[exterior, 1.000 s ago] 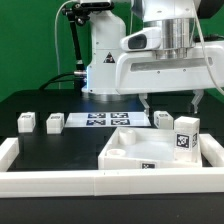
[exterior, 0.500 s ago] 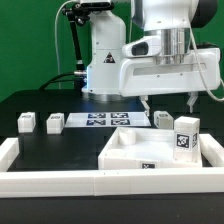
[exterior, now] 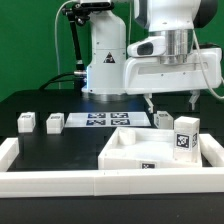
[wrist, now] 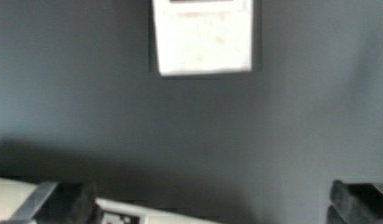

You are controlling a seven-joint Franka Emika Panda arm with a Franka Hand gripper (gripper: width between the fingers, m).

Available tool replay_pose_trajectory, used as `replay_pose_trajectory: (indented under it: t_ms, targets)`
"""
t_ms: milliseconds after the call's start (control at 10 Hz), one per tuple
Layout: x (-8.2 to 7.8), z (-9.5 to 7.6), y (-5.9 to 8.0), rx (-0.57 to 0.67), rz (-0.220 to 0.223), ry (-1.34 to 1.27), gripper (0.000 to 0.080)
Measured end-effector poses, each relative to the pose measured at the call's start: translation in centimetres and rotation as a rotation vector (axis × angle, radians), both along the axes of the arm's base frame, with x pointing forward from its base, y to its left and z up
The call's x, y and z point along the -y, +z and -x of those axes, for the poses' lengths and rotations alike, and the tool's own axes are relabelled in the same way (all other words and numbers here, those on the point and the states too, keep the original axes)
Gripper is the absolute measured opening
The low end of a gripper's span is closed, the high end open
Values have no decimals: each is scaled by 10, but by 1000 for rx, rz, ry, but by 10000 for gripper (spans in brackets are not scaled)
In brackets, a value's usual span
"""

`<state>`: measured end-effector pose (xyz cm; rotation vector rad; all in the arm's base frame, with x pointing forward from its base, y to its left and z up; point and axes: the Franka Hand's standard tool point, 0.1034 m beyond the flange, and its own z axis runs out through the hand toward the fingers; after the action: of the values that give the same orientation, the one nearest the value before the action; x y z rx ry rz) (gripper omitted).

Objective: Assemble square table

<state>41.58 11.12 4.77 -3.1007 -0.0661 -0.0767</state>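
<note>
- Gripper (exterior: 171,104) hangs above the table (exterior: 70,140), jaws wide apart. Nothing sits btwn the fingers (exterior: 150,102); it has hold of nothing.
- Wrist view: same gripper (wrist: 213,202), w/ dark fingertips at the frame's edge and dark surface and part of a white, tagged edge btwn them.
- Slab (exterior: 135,150): 1 pc, lying flat, rimmed recessed face up. It's square, so no real long axis. It sits below the hand and nearer the camera, clear of the fingers.
- Posts: we count 4.
- Tall post (exterior: 185,135): upright, long axis vertical, tag facing the camera. It's below the finger on the exterior view's right, by the slab's near right corner. On the slab or just beside it, we can't tell.
- 2nd post (exterior: 162,118): below the hand, approx. under the gap btwn the fingers, behind the slab. It looks squat; axis unclear.
- 3rd post (exterior: 53,123) & 4th post (exterior: 26,121): side by side, not touching, well off to the exterior view's left of the hand. Both look squat.
- Marker board (exterior: 100,120): 1, flat, btwn that pair and the hand.
- Rail (exterior: 100,182): white, runs nearer the camera than the slab, away from the hand.
- Wrist view also shows 1 white oblong (wrist: 206,38) on the dark surface, too blurred to name.
</note>
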Motion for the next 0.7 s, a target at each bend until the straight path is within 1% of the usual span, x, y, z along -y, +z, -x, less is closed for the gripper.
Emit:
replay_pose_trajectory:
  t_ms: [400,500,600,700]
  targets:
    - [1,1,-2,-18,2,1,649]
    - [4,9,-7,-65,7,1,649]
    - [3,13,-7,-162,7,-2,649]
    - [2,10,-5,-199,6,-3,649]
